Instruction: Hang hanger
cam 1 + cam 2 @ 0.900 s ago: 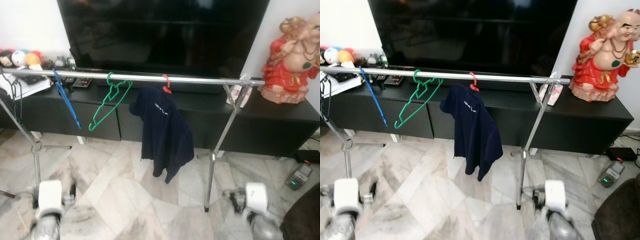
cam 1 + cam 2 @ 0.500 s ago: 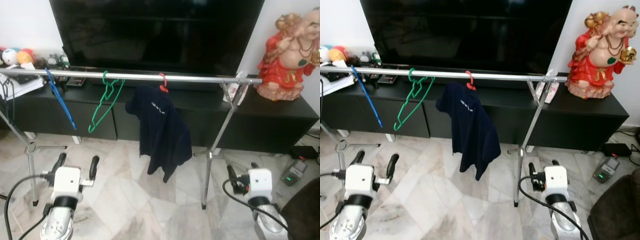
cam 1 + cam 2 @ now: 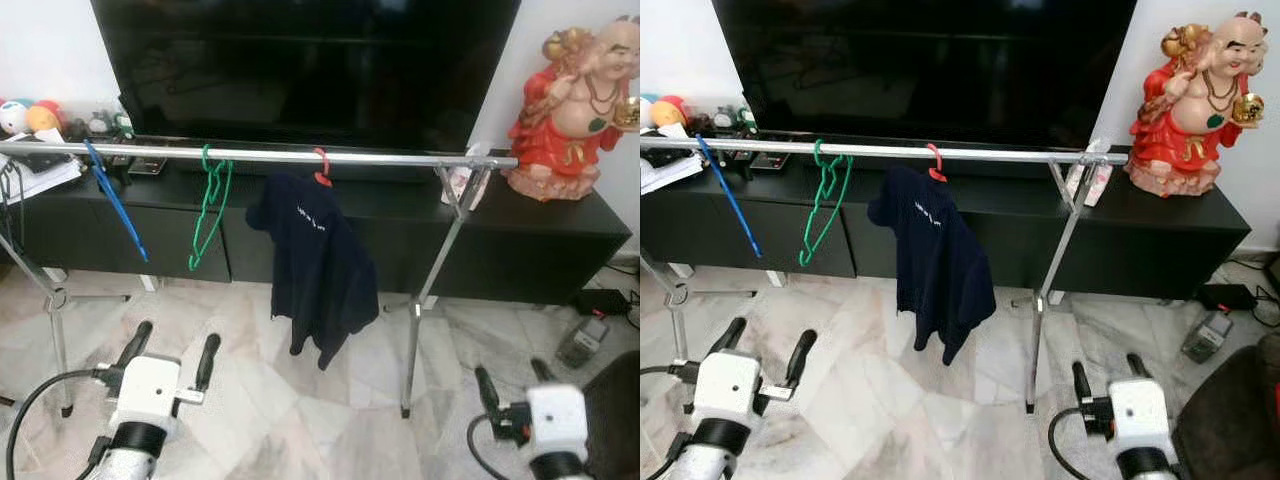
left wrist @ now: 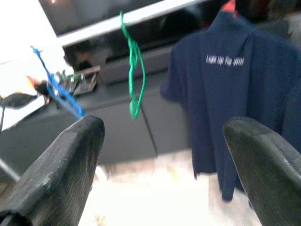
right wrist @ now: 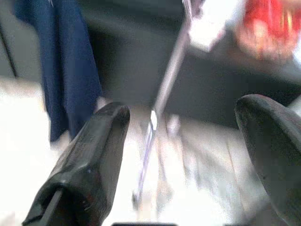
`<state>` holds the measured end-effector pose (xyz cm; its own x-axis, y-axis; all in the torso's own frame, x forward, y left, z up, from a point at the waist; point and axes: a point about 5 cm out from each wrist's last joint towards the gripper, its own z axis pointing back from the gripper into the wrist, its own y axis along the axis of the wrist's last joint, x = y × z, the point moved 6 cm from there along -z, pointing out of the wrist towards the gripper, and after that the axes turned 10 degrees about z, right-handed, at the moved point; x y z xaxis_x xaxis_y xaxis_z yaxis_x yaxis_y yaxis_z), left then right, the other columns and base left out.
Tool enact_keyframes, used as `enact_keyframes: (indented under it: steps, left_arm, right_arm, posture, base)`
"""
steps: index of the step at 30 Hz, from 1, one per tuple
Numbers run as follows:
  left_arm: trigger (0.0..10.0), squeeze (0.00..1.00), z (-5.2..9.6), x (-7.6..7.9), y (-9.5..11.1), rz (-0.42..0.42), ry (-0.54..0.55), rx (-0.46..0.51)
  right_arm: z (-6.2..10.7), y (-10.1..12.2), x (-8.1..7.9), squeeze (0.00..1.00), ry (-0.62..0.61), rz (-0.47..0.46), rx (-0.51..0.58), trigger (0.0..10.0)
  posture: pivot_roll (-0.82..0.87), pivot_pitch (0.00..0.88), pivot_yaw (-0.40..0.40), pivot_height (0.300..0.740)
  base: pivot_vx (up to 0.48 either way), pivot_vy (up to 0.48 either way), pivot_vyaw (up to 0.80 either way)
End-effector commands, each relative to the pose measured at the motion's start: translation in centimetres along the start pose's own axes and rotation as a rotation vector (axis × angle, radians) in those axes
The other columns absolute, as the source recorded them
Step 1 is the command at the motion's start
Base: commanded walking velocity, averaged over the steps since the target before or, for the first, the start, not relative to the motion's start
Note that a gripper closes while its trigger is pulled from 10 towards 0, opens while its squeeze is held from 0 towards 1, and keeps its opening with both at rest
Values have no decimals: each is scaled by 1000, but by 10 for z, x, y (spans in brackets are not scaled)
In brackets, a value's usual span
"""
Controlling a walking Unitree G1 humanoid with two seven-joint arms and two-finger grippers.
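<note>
along the silver rail [image 3: 260, 156], where the green hanger [image 3: 208, 208] is already hooked beside the red-hangered navy shirt [image 3: 315, 262], both the left gripper [image 3: 172, 345] and right gripper [image 3: 514, 386] are held low with fingers spread and nothing carried, as though the hanging is judged done.

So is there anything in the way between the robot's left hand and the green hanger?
Nothing visible. The left end effector hangs open low over the floor, and the green hanger dangles from the rail above and ahead of it, with open air between. The navy shirt hangs off to the side.
</note>
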<state>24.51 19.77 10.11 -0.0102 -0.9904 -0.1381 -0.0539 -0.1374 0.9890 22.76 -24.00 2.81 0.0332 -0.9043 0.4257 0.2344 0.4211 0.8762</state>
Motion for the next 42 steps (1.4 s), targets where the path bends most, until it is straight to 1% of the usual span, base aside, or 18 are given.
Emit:
enact_keyframes:
  steps: [1, 2, 4, 6, 9, 10, 11, 12, 13, 14, 15, 18, 20, 24, 30, 33, 38, 42]
  left_arm:
    - [10000, 0, 1, -16, -17, -18, 67, -77]
    - [10000, 0, 1, -19, -20, -17, 81, -91]
    - [10000, 0, -1, -34, -52, -50, 130, -188]
    - [10000, 0, -2, -39, -61, -63, 139, -214]
    - [10000, 0, -2, -53, -109, -18, 183, -399]
    - [10000, 0, 5, -56, -141, 4, 187, -525]
    - [10000, 0, 5, -56, -141, 4, 187, -525]
    - [10000, 0, 17, -52, -170, 2, 169, -647]
    - [10000, 0, 17, -52, -170, 2, 169, -647]
    - [10000, 0, 29, -49, -191, -8, 170, -751]
    - [10000, 0, 37, -47, -201, -2, 181, -806]
    - [10000, 0, 53, -40, -216, 25, 191, -897]
    - [10000, 0, 57, -37, -220, 25, 181, -920]
    - [10000, 0, 79, -26, -236, 43, 177, -1028]
    - [10000, 0, 88, -23, -241, 61, 185, -1061]
    - [10000, 0, 91, -27, -243, 93, 224, -1075]
    - [10000, 0, 91, -26, -243, 89, 207, -1078]
    - [10000, 0, 94, -24, -244, 115, 229, -1075]
  right_arm:
    - [1, -23, 0, 0, -22, -4, -118, 10000]
    - [1, -25, -1, 0, -25, -18, -122, 10000]
    - [-9, -50, -13, 0, 8, 5, -220, 10000]
    - [-12, -56, -17, 0, 19, 11, -243, 10000]
    - [-25, -86, -29, 0, 35, -26, -397, 10000]
    - [-28, -105, -37, 0, 56, -41, -498, 10000]
    - [-28, -105, -37, 0, 56, -41, -498, 10000]
    - [-19, -129, -39, 0, 46, -74, -623, 10000]
    - [-19, -129, -39, 0, 46, -74, -623, 10000]
    - [-8, -145, -43, 0, 45, -101, -716, 10000]
    - [0, -154, -45, 0, 65, -74, -769, 10000]
    - [19, -171, -53, 0, 81, -98, -866, 10000]
    - [23, -174, -54, 0, 83, -109, -887, 10000]
    - [33, -179, -67, 0, 118, -170, -916, 10000]
    - [49, -190, -65, 0, 89, -233, -970, 10000]
    - [42, -186, -60, 0, 83, -261, -931, 10000]
    - [37, -184, -55, 0, 76, -275, -917, 10000]
    - [40, -185, -62, 0, 86, -293, -911, 10000]
  posture:
    - [-18, 0, -32, 740]
    - [-18, 0, -32, 740]
    - [-19, 0, -41, 740]
    - [-18, 0, -42, 740]
    - [-20, 0, -42, 740]
    - [-26, 0, -38, 740]
    - [-26, 0, -38, 740]
    - [-33, 0, -41, 740]
    - [-33, 0, -41, 740]
    - [-28, 0, -45, 740]
    - [-24, 0, -46, 740]
    - [-35, 0, -36, 740]
    - [-35, 0, -36, 740]
    - [-29, 0, -39, 740]
    - [-39, 0, -32, 740]
    - [-39, 0, -28, 740]
    - [-44, 0, -31, 740]
    - [-45, 0, -30, 740]
  base:
    - [0, 0, 0]
    - [0, 0, 0]
    - [0, 0, 0]
    - [0, 0, 0]
    - [0, 0, 0]
    - [0, 0, 0]
    - [0, 0, 0]
    - [0, 0, 0]
    - [0, 0, 0]
    - [0, 0, 0]
    - [0, 0, 0]
    - [0, 0, 0]
    - [0, 0, 0]
    - [0, 0, 0]
    - [0, 0, 0]
    - [0, 0, 0]
    - [0, 0, 0]
    - [0, 0, 0]
